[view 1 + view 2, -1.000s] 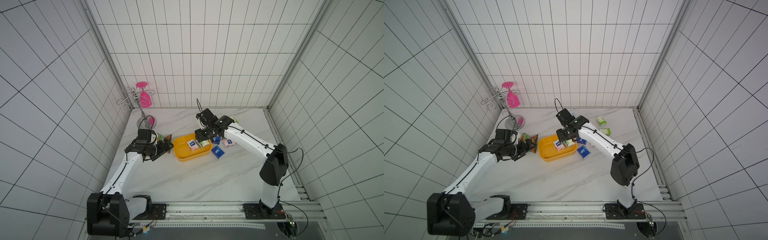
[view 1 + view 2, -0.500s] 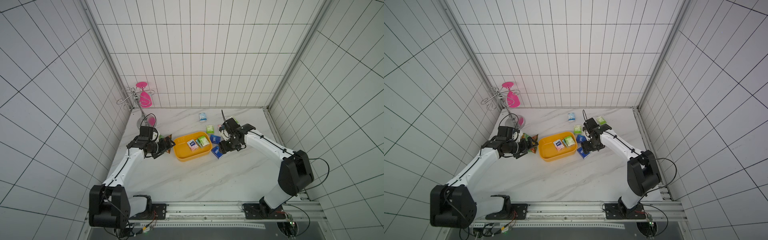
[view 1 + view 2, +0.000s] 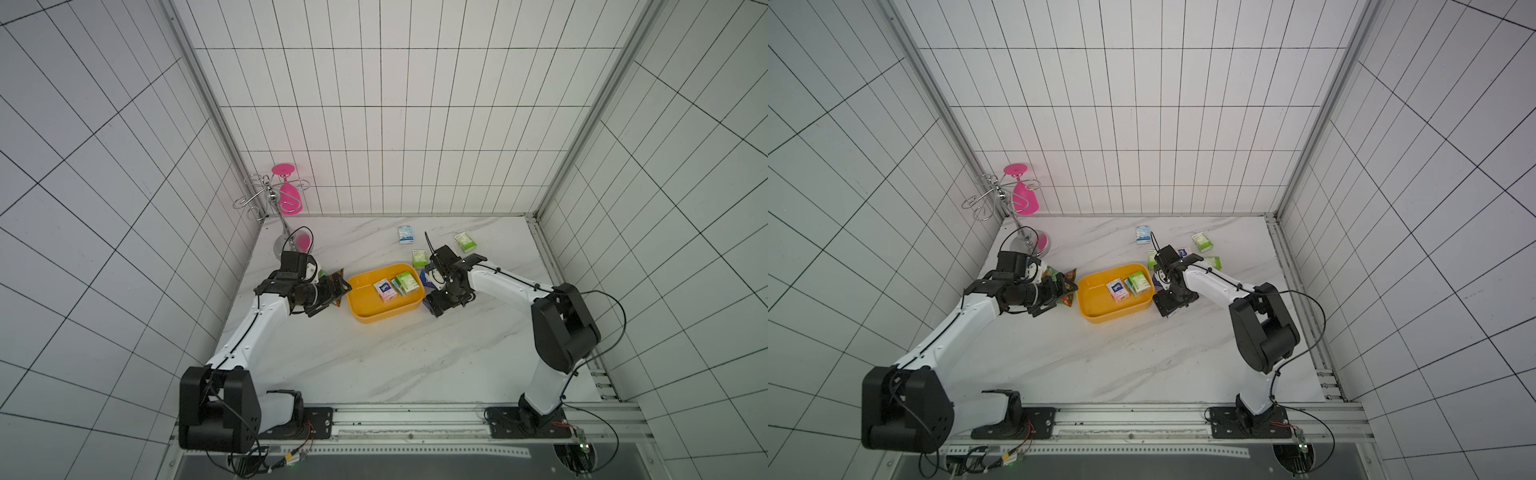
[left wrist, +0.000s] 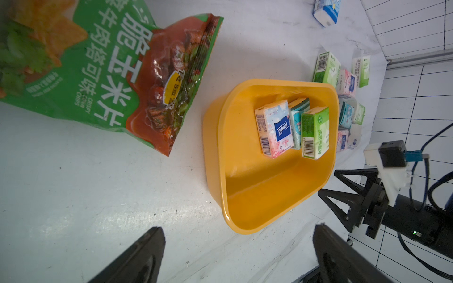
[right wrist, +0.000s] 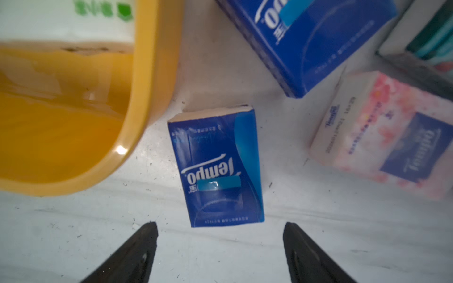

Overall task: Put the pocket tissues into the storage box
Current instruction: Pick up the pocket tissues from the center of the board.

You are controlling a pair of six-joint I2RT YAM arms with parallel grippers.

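**Right gripper open over a dark blue packet beside the storage box**

The yellow storage box (image 3: pixel 376 319) sits near the middle of the marble counter (image 3: pixel 374 365); three of the pocket tissues lie side by side inside it, at the end nearer the right arm: a pink-flowered packet (image 4: pixel 275 127), a teal packet (image 4: pixel 297 120) and a green packet (image 4: pixel 315 132).

The right gripper (image 5: pixel 220 225) hangs low over the counter just outside that end of the box, its jaws spread apart with nothing between them; in the right wrist view a dark blue packet (image 5: pixel 215 169) lies flat on the counter just ahead of the fingertips and just beside the box's rim, though whether it touches the rim cannot be told; past it lie a second dark blue packet (image 5: pixel 306 41) and another pink packet (image 5: pixel 382 144), both on the counter outside the box.

The left gripper (image 4: pixel 239 229) is on the opposite side of the box and points towards it, jaws wide apart and empty; the green-and-orange snack bag (image 4: pixel 110 68) lies on the counter beside it.

Further back, in both top views, a white-and-blue packet (image 3: pixel 406 235) and a far green packet (image 3: pixel 465 242) lie apart from the box; a nearer green packet (image 3: pixel 419 257) lies just behind the box; a wire rack (image 3: pixel 266 203) with a pink glass (image 3: pixel 287 199) hanging from it stands in the back left corner.
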